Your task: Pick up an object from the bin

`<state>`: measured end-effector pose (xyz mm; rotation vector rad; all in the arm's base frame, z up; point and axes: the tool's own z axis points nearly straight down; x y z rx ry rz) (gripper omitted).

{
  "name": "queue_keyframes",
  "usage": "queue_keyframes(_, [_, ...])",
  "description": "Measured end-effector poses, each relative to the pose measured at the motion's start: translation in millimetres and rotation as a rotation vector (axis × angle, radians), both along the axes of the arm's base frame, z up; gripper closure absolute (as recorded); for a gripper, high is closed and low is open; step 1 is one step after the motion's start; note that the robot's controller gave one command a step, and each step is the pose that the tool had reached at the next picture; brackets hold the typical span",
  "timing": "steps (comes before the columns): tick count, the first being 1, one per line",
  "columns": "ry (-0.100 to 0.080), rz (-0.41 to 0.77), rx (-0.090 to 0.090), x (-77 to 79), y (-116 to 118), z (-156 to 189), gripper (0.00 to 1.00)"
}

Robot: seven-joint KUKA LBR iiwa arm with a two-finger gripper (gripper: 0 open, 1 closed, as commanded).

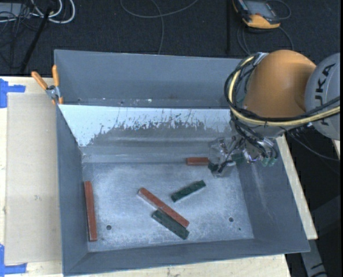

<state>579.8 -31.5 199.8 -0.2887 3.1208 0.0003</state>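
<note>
The short red-brown flat bar (197,161) is seen at the back right of the floor of the grey metal bin (73,183). Its long axis runs left to right along the back wall. Its right end is hidden by the gripper (220,166), which is set at that end. Contact cannot be made out, nor whether the gripper is released or clenched. A dark green bar (188,191) lies nearby, tilted.
</note>
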Motion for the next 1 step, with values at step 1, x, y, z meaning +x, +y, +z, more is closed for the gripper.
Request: queue_keyframes(1, [0.000,0.335,-0.004,2.4,-24.1,59.8,1.00])
